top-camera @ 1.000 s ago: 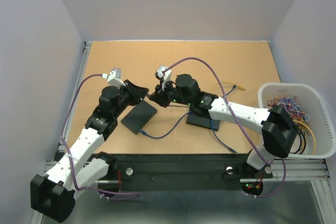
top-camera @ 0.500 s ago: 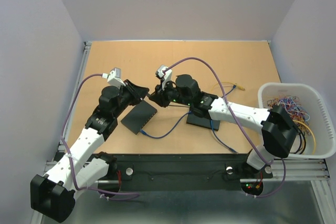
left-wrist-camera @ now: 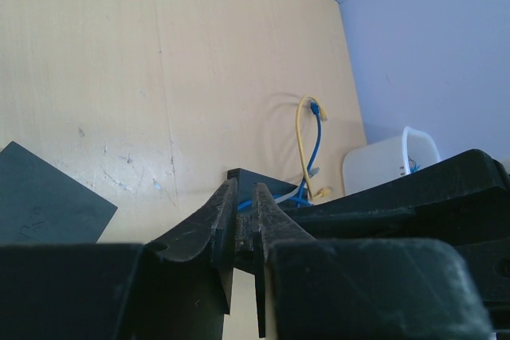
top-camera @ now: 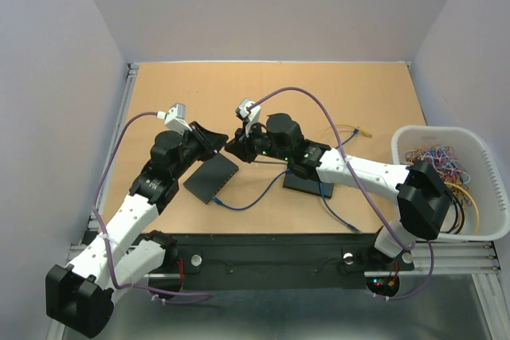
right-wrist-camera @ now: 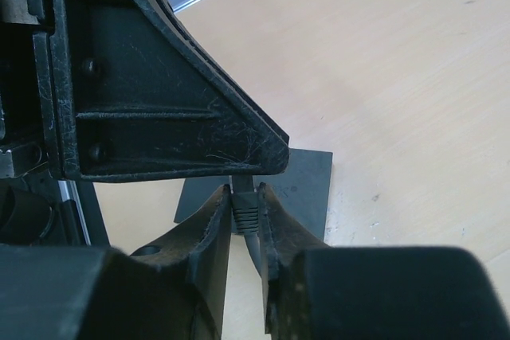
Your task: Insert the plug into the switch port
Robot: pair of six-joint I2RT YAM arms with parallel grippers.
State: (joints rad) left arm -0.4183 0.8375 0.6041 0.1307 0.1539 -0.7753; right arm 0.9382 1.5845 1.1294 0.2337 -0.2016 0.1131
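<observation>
My two grippers meet in mid-air above the table. The right gripper is shut on the ribbed grey boot of the plug. The plug's tip is hidden behind a left finger. The left gripper is shut too, with a small dark piece that looks like the plug's front end pinched between its jaws. A flat black switch lies on the table just below them. Its ports show along one edge.
A second black switch box lies under the right arm, with blue and white cables in it. A blue cable loops across the wood. A yellow cable lies further back. A white basket of wires stands at the right edge.
</observation>
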